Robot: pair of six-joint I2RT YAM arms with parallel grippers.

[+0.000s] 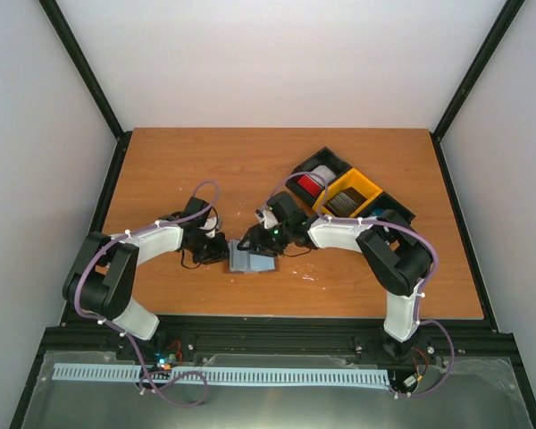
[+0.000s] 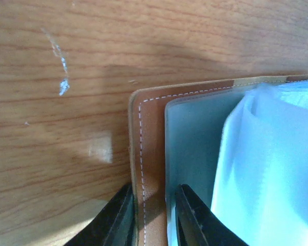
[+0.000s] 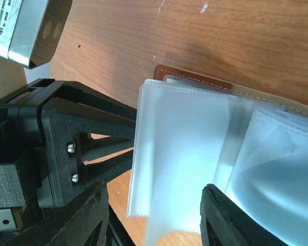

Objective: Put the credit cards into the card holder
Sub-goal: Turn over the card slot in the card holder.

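Observation:
The card holder (image 1: 251, 260) lies open on the table between both arms, pale blue-grey inside up. My left gripper (image 2: 154, 218) is part open over its brown leather cover (image 2: 150, 148) at the left edge. Clear plastic sleeves (image 2: 269, 169) fan up from inside the holder. My right gripper (image 3: 154, 220) is open, its fingers (image 3: 231, 220) standing wide on either side of a loose sleeve page (image 3: 179, 154) without pinching it. No card shows between the jaws. The credit cards sit in the tray: red and white (image 1: 311, 185), dark grey (image 1: 343, 203), blue (image 1: 379, 214).
A black-and-yellow three-compartment tray (image 1: 368, 187) stands at the back right. In the right wrist view the left gripper's black body (image 3: 66, 143) is close on the left of the holder. Bare wood surrounds the holder.

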